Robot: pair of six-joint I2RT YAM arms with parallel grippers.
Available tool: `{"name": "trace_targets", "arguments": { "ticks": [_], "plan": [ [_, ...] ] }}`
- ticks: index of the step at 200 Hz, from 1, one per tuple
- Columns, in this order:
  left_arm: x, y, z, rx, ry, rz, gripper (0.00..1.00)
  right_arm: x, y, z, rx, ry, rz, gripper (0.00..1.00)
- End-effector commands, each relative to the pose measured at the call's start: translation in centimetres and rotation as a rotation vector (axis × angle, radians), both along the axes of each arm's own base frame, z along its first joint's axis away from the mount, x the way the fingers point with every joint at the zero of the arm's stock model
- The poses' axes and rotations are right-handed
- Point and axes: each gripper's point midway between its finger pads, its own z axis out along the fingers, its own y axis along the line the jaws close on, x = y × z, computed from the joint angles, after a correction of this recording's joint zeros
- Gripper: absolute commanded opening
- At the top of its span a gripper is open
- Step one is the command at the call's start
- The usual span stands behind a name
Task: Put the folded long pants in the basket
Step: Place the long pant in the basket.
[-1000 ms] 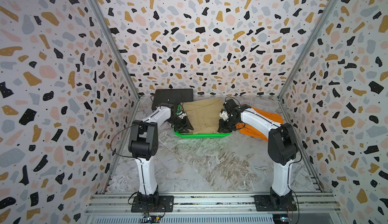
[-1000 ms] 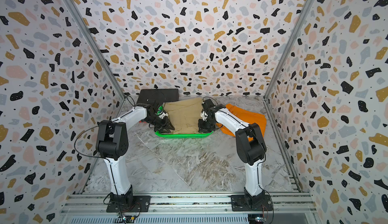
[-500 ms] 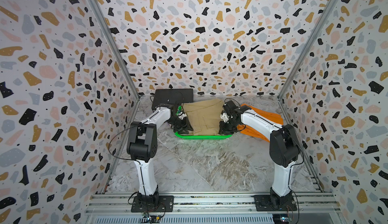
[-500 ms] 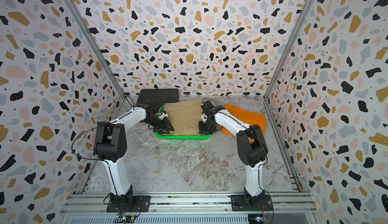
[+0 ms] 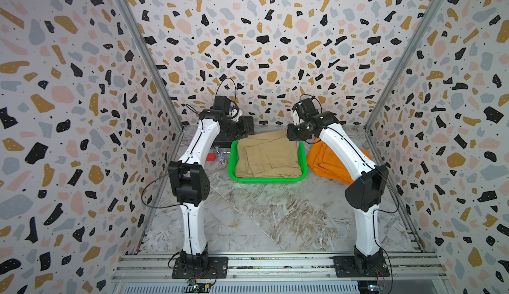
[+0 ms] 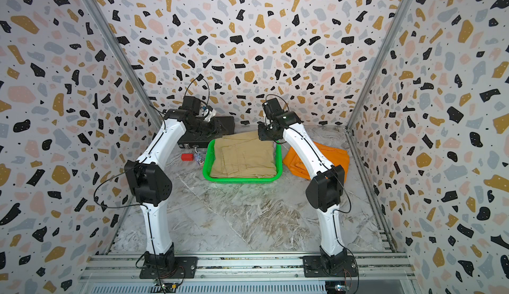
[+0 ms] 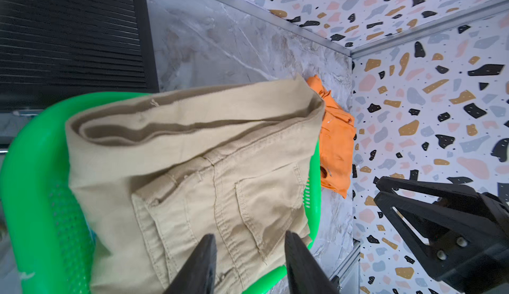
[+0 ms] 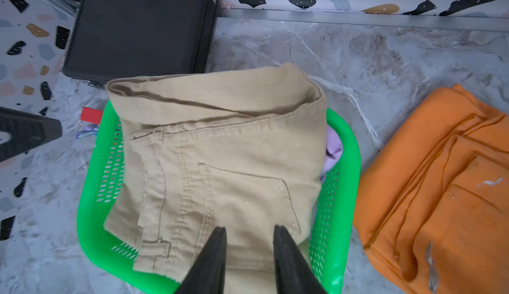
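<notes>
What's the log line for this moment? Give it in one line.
khaki pants: in basket | orange pants: on table beside basket | left gripper: open, empty | right gripper: open, empty

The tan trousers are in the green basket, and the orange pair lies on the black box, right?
Not quite: the orange pair lies on the table beside the green basket, away from the black box. The tan trousers are indeed in the basket. The right wrist view shows it.

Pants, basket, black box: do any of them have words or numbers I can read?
None. No words or numbers show on the khaki pants, the orange pants, the green basket or the black box. The small red thing is too small to tell.
</notes>
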Motion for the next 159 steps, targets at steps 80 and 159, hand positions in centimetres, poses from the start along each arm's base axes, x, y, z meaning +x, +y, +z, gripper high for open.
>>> {"name": "trace_targets", "arguments": {
  "ticks": [80,159],
  "plan": [
    [1.7,1.0,-14.9,0.099,0.261,0.021,0.44,-1.4,-1.6,-19.2,-0.228,0.401,-0.05,0.27],
    [1.7,1.5,-12.5,0.105,0.221,0.041,0.46,-3.9,-3.4,-16.1,-0.215,0.319,-0.051,0.36]
  ]
}}
